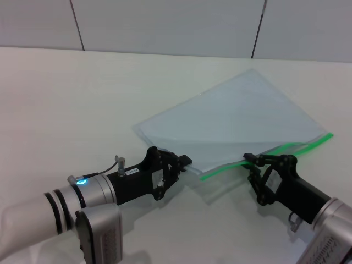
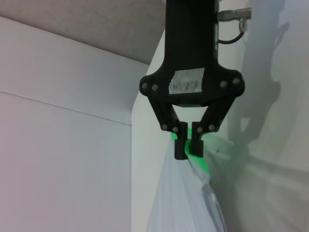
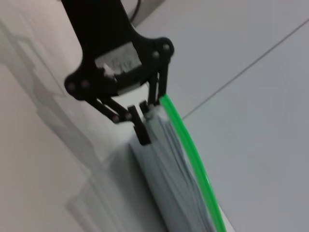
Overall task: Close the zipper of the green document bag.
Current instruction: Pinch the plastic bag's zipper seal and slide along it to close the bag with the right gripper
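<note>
Both arms fill the bottom of the head view, and you have them set at the two ends of the job. Your left gripper (image 1: 184,163) at lower centre is pinched on the near corner of the green document bag (image 1: 236,118); its own wrist view shows the fingertips (image 2: 181,147) pressed together on the green edge, so it serves as the anchor. Your right gripper (image 1: 252,160) at lower right is clamped on the zipper (image 1: 286,148), partway along the strip, most likely on the slider, though you cannot make out the tab itself. The bag's near edge is held up off the white table (image 1: 82,99), in the centre right of the frame, with the strip running toward the right edge. Holding one end fixed keeps the strip taut for the pull
</note>
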`<state>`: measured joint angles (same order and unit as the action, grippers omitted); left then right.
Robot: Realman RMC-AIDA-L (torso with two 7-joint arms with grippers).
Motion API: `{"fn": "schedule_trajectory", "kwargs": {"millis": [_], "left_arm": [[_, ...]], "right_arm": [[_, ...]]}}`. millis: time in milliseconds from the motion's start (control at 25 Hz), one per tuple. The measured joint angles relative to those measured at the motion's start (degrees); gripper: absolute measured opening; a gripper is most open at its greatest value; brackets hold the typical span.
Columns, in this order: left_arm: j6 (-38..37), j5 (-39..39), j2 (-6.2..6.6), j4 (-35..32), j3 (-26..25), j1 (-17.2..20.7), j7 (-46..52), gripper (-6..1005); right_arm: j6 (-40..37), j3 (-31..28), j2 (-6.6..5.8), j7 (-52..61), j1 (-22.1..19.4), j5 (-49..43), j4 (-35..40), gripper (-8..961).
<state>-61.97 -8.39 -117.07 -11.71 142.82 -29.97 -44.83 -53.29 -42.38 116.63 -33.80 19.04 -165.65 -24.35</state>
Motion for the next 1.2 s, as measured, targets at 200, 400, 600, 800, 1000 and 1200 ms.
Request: {"fn": "schedule_trajectory", "kwargs": {"millis": [200, 400, 600, 800, 1000, 1200], "left_arm": [[-0.1, 0.1, 0.00, 0.0, 0.0, 0.0, 0.0, 49], [-0.7, 0.1, 0.00, 0.0, 0.0, 0.0, 0.0, 48], [-0.9, 0.1, -0.01, 0.0, 0.1, 0.1, -0.6, 48], [-1.5, 0.1, -0.05, 0.0, 0.0, 0.3, -0.7, 48], [-1.6, 0.1, -0.08, 0.0, 0.0, 0.3, -0.8, 48], [-1.9, 0.0, -0.09, 0.0, 0.0, 0.4, -0.8, 47]], "right_arm": [[1.5, -2.3, 0.02, -1.1, -0.5, 0.1, 0.0, 136], [2.2, -4.5, 0.10, -1.5, -0.7, 0.1, 0.2, 143], [4.0, -8.1, 0.29, -2.1, -1.2, 0.2, 0.4, 149], [5.8, -11.7, 0.30, -3.2, -1.2, 0.6, 0.6, 156], [5.9, -12.4, 0.22, -6.4, -1.1, 6.0, 1.3, 163], [5.9, -12.5, 0.00, -9.6, -0.3, 12.2, 3.2, 170]]}}
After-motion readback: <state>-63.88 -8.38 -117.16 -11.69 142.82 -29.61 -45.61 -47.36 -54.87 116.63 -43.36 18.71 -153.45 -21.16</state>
